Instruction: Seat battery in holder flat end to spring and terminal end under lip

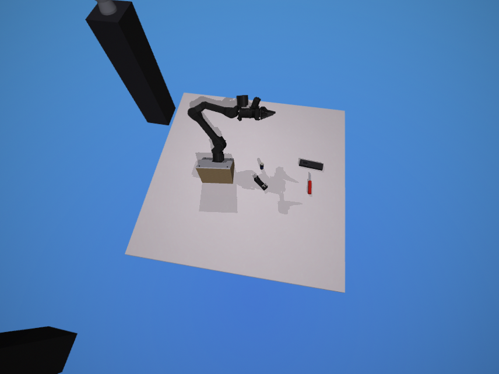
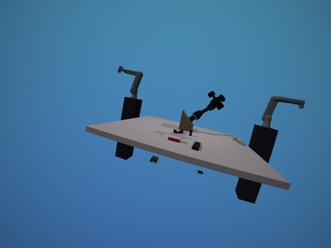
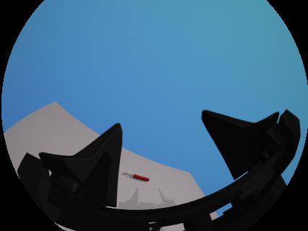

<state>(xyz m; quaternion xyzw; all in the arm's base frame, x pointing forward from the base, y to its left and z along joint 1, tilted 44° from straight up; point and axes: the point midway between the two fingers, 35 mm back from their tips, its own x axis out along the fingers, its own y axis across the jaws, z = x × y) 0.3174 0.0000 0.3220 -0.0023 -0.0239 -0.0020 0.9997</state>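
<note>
The battery (image 1: 261, 166) (image 2: 190, 132) is a small dark cylinder standing upright on the table, apart from the holder. The black holder (image 1: 260, 182) (image 2: 178, 131) lies on the table close to the battery, turned diagonally in the top view; its spring and lip are too small to tell apart. My gripper (image 1: 274, 112) (image 3: 163, 121) is open and empty, raised high above the table and well away from both, toward the far edge in the top view. Neither the battery nor the holder shows in the wrist view.
A red-handled screwdriver (image 1: 309, 187) (image 2: 174, 139) (image 3: 141, 177) and a black oblong box (image 1: 311, 164) (image 2: 196, 146) lie on the table (image 1: 291, 244) beyond the holder. My arm stands on a wooden block (image 1: 217, 175). Grey arms on black pillars (image 2: 131, 108) (image 2: 265, 140) stand beside the table.
</note>
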